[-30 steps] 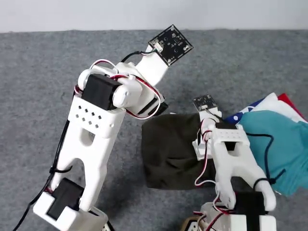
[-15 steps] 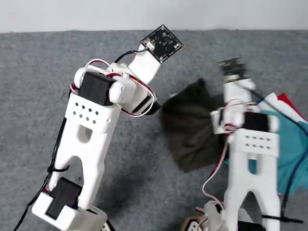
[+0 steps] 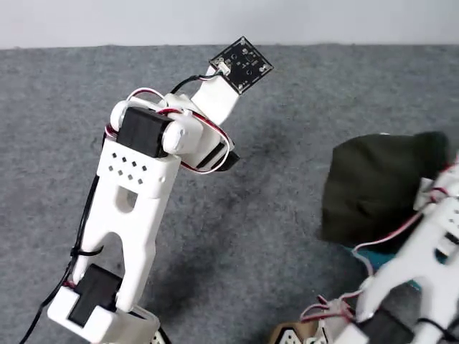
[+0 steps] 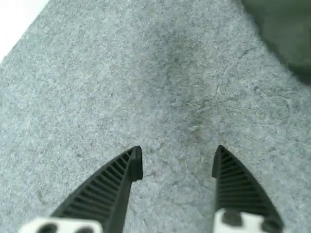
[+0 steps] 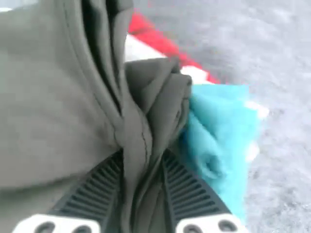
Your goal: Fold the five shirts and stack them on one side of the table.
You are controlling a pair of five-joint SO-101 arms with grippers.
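1. The right gripper (image 5: 141, 158) is closed on a bunched fold of the dark olive-green cotton shirt (image 3: 376, 186). The cloth is pinched tight between its ribbed black fingers.
2. That olive shirt hangs as a folded bundle at the right side of the grey, carpet-textured desk (image 3: 287, 100). It looks lifted rather than laid flat, though the pictures do not settle whether any part touches what lies below.
3. Beneath and beside it in the right wrist view lies a crumpled teal knit shirt (image 5: 218, 131). Just beyond that is a strip of red and white cloth (image 5: 146, 36). Whether the strip is one garment or two cannot be told.
4. The left gripper (image 4: 177, 162) is partly open with nothing between its fingers. It hovers over bare desk near the middle, well apart from the pile.
5. Progress, as a judgement: the olive shirt appears folded and is at the stacking side, so this is the placing step for that garment. At least two other garments are already gathered on that side.
6. The teal one looks rumpled rather than squared off, so the pile may need tidying.
7. Left to do, by the same judgement: set the olive shirt down on top and let go. Five shirts cannot be counted here, so how many remain is unclear.
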